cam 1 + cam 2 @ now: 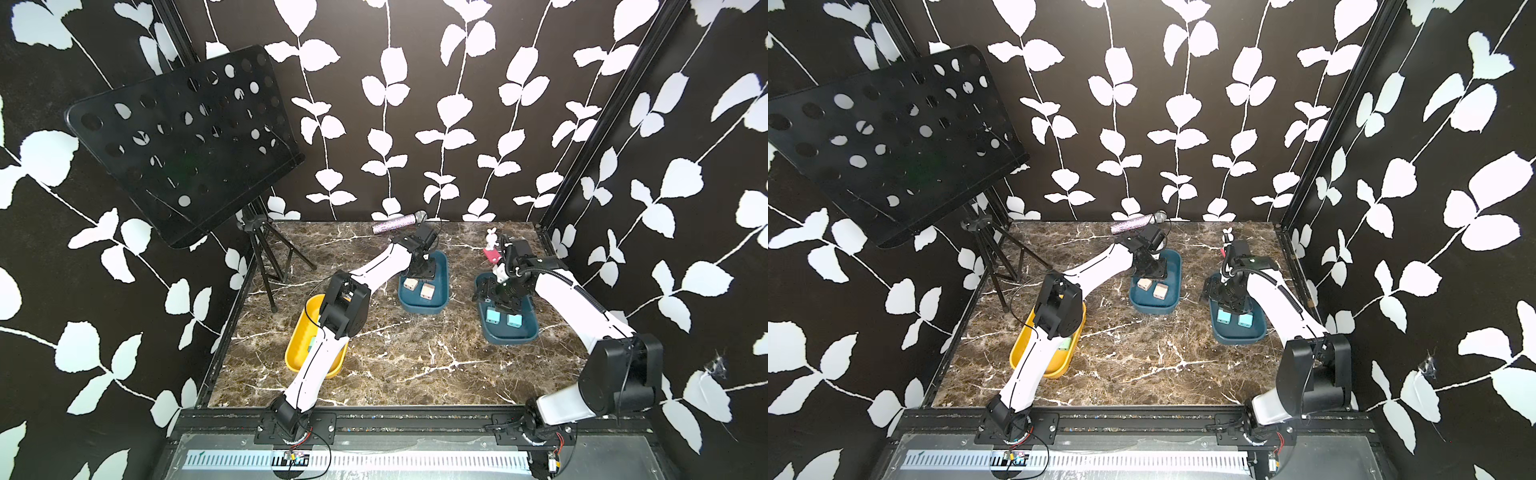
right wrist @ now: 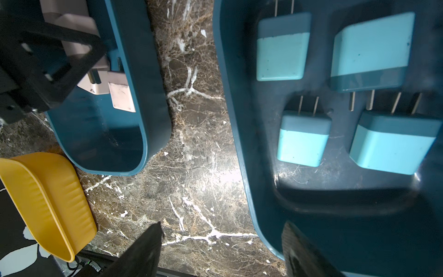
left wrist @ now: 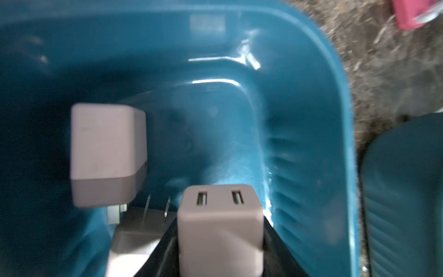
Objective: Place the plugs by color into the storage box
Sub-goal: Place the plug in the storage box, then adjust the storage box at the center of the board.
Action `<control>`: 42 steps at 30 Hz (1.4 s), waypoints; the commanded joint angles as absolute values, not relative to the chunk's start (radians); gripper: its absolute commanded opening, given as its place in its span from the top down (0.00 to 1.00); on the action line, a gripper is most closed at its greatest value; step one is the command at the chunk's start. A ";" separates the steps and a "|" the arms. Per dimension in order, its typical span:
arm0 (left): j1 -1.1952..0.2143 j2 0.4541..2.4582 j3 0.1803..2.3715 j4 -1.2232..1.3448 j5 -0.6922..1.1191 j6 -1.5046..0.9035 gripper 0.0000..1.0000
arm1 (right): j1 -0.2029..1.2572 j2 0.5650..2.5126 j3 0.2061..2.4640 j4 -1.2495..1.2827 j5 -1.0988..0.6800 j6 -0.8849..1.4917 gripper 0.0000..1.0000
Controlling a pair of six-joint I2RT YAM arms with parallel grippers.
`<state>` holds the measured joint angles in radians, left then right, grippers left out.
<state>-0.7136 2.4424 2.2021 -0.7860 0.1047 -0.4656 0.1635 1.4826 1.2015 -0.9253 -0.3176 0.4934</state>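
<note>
Teal plastic is doing the sorting in both top views. A teal box (image 1: 442, 306) is sitting at the centre of the marbled desk (image 1: 395, 357), and the left hand (image 1: 422, 272) is reaching down into its far end, just behind two pink-beige plugs (image 1: 427, 291) lying side by side. A second teal box (image 1: 513, 338) is sitting right of centre and holding light blue plugs (image 1: 493, 316), with the right hand (image 1: 502, 305) hanging over it. A yellow box (image 1: 1054, 365) is lying at lower left under the left arm, with a sliver of a mint green plug (image 1: 1065, 344) showing inside.

Through the left wrist view, the left hand is releasing the plug (image 3: 220, 227) at the bottom of the frame, jaws parting on both its sides. It is a small rounded pink-beige cube, its slotted face turned toward the camera. It is low inside the box, beside another lying at centre left. A third is partly hidden beneath, with its prongs showing.

The step looks to be the set-down. Doing it well probably means lowering until the cube is resting on the box floor before parting the jaws. It also means aiming for the bare floor toward the right of the frame rather than the neighbour's prongs, so nothing is tipping.

Through the right wrist view, the right hand is standing wide at the bottom edge with nothing between its fingers. Four light blue plugs are lying flat in two rows at upper right, metal prongs showing.
</note>
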 commanded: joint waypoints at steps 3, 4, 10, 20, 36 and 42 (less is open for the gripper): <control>-0.735 2.452 2.171 -0.756 0.057 -0.445 0.48 | 0.158 1.476 1.207 -0.953 -0.310 0.482 0.23; -0.736 2.455 2.172 -0.756 0.054 -0.441 0.48 | 0.157 1.481 1.206 -0.952 -0.311 0.482 0.23; -0.735 2.444 2.199 -0.769 0.060 -0.438 0.34 | 0.143 1.518 1.202 -0.934 -0.316 0.482 0.23; -0.712 2.175 2.218 -0.931 -0.031 -0.428 0.24 | 0.123 1.641 1.227 -0.870 -0.364 0.477 0.23; -0.618 1.574 1.361 -0.849 0.020 -0.469 0.25 | 0.316 1.805 1.294 -0.588 -0.561 0.674 0.39; -0.620 1.522 1.184 -0.790 0.023 -0.502 0.25 | 0.328 1.823 1.361 -0.612 -0.556 0.672 0.35</control>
<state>-0.6205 1.5810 1.2194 -0.8417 0.0082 -0.4805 0.3347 1.8351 1.3243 -0.6132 -0.5434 0.6609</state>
